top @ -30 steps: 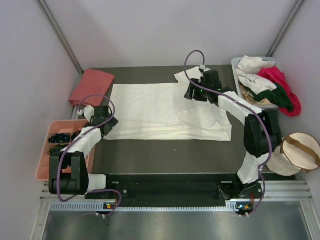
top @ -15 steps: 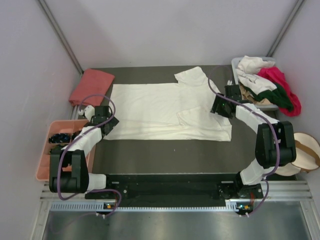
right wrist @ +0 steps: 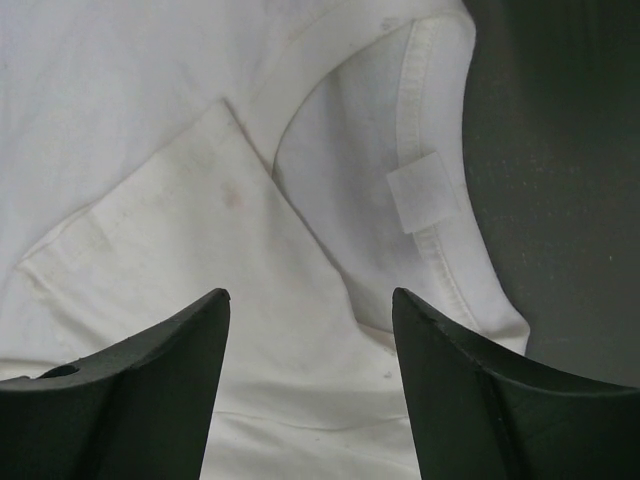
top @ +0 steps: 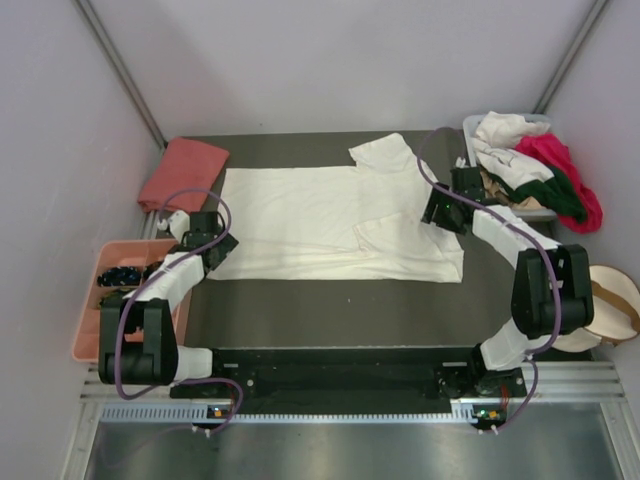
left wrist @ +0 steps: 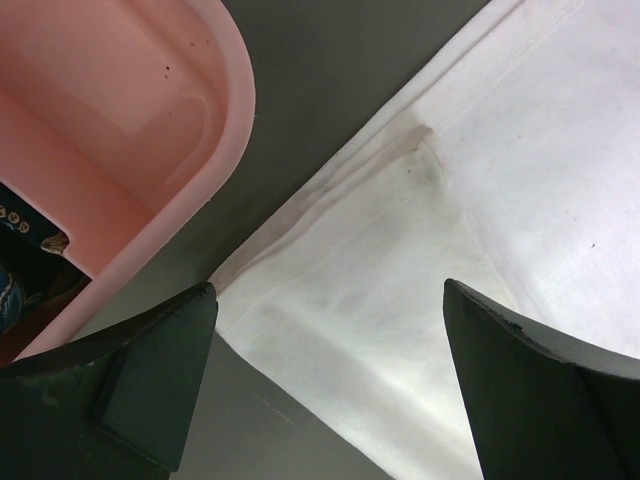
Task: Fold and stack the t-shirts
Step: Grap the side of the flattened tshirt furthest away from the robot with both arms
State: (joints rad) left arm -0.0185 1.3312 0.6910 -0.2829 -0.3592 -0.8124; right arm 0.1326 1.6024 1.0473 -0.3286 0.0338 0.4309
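A large cream-white t-shirt point(top: 320, 220) lies spread flat on the dark table. One sleeve is folded in over its body; the other sleeve point(top: 385, 152) sticks out at the back. My left gripper point(top: 215, 250) is open over the shirt's near-left hem corner point(left wrist: 330, 290). My right gripper point(top: 438, 212) is open over the neck end, with the folded-in sleeve between the fingers. A folded salmon-pink shirt point(top: 183, 172) lies at the back left. White, magenta and dark green shirts point(top: 535, 170) are heaped at the back right.
A pink plastic tray point(top: 95, 305) with small dark items stands at the left edge and shows in the left wrist view point(left wrist: 130, 130). A grey bin point(top: 472, 130) holds the shirt heap. A round beige pouch point(top: 600, 305) with a tan strap sits at the right.
My right gripper has swung right and nearer, over the collar end. The far sleeve still lies flat. The left arm has not moved.
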